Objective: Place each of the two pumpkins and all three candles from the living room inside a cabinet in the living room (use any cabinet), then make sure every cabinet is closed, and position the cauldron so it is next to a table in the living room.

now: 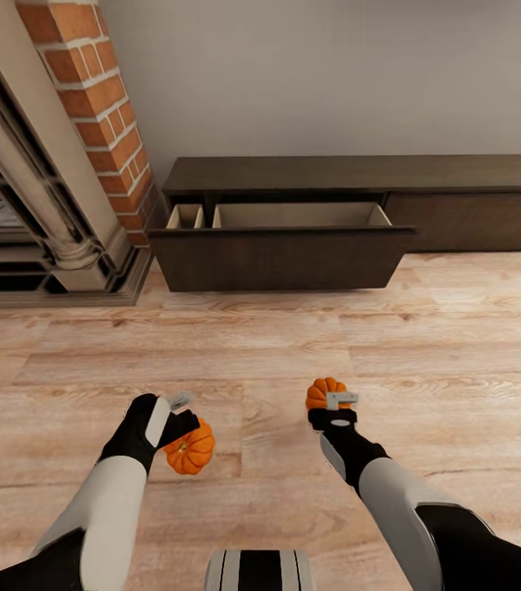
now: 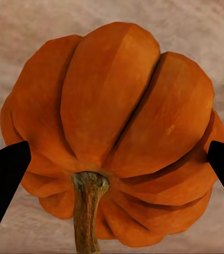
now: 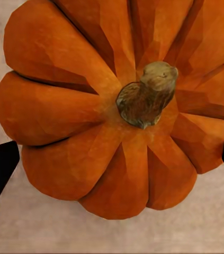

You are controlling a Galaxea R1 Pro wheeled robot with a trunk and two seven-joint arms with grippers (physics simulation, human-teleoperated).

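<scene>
Left end effector (image 1: pixel 180 424) pinching pumpkin (image 1: pixel 190 450); right end effector (image 1: pixel 335 405) pinching other pumpkin (image 1: pixel 324 391). Open cabinet drawer (image 1: pixel 297 217) straight ahead across floor, right arm slightly nearer.

Pumpkins (image 1: pixel 191 451) (image 1: pixel 324 391) were bright orange, ribbed, with brown stems. Cabinet (image 1: pixel 358 174) was dark brown, its drawer (image 1: pixel 293 216) pale tan inside. Floor (image 1: pixel 293 345) was light wood-plank. Upper left: red brick (image 1: pixel 100 107) with white mortar. Wall (image 1: pixel 334 74) was plain grey.
</scene>
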